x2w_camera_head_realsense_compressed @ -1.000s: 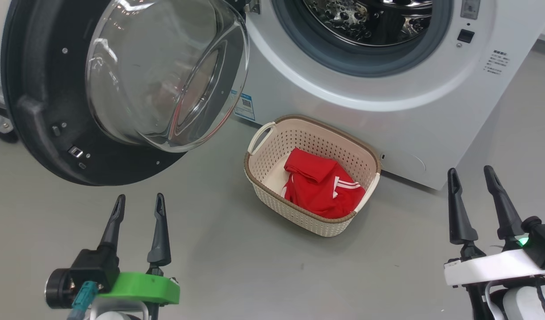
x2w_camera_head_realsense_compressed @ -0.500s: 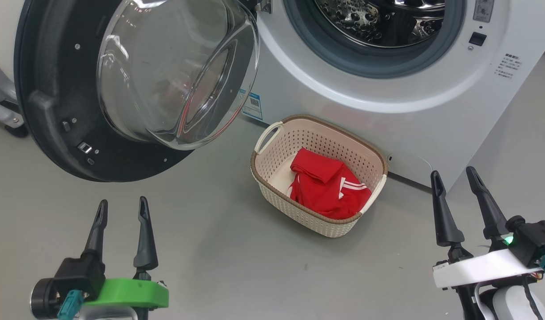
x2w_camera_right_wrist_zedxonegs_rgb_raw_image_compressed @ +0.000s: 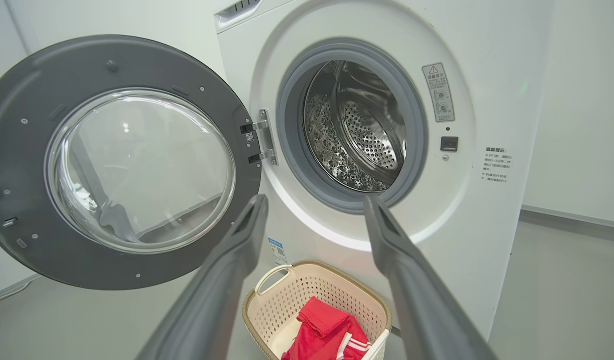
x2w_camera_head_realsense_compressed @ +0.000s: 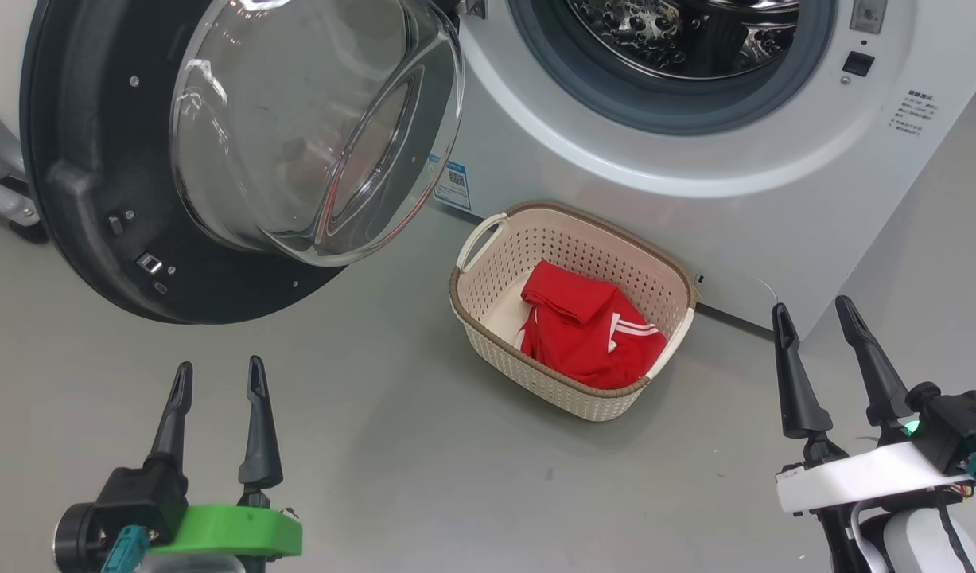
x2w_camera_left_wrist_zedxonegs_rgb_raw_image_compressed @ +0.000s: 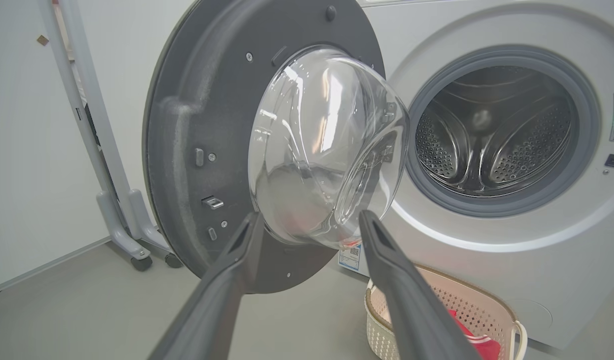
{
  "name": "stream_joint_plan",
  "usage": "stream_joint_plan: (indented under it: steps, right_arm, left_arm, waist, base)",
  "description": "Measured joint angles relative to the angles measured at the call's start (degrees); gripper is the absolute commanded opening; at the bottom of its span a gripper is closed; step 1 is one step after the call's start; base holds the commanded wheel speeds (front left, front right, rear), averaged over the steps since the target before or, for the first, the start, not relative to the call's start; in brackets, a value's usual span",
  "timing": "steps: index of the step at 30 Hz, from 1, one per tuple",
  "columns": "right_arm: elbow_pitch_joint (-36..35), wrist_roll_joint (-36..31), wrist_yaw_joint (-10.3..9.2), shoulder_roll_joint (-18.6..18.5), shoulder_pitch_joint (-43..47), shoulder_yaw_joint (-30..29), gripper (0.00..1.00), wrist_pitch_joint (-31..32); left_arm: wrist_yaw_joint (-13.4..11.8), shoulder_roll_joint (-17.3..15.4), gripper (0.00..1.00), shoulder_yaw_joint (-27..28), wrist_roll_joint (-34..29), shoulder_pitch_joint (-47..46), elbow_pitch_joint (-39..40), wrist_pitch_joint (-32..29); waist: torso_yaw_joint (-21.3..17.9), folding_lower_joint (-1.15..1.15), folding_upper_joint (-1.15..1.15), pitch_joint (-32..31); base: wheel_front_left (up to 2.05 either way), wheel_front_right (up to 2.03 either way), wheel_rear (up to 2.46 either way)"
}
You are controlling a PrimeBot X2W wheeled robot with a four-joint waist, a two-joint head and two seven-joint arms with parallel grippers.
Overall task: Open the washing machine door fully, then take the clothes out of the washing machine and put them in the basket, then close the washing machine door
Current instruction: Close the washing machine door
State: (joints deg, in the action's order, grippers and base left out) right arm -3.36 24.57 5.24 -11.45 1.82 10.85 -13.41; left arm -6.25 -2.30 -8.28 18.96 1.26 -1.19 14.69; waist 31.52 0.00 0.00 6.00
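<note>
Nearest, the left gripper (x2w_camera_head_realsense_compressed: 219,364) and right gripper (x2w_camera_head_realsense_compressed: 810,304) are hovering over the floor, fingers spread and grasping nothing. Beyond them, the soft clothes (x2w_camera_head_realsense_compressed: 587,334) are lying in the basket (x2w_camera_head_realsense_compressed: 456,296) against the washing machine (x2w_camera_head_realsense_compressed: 583,183). The washing machine door (x2w_camera_head_realsense_compressed: 74,199) is hanging wide open at the left. It is looking rigid and weighty with slick glass, so pushing its black rim opposite the hinge seems best.

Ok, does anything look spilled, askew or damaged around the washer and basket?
Nothing stands out. The clothes lie inside the basket, which sits upright in front of the washing machine; the washing machine door hangs open, undamaged.
</note>
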Motion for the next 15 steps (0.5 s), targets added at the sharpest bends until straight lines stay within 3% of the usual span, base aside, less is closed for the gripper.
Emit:
stream_joint_plan:
  steps: [15]
  right_arm:
    - [0.2, 0.0, -0.01, -0.1, -0.1, -0.4, 1.0, 0.0]
  left_arm:
    - [0.0, 0.0, 1.0, -0.2, -0.3, 0.0, 0.3, 0.0]
  waist:
    - [-0.1, 0.0, 0.0, 0.2]
  base:
    - [0.0, 0.0, 0.0]
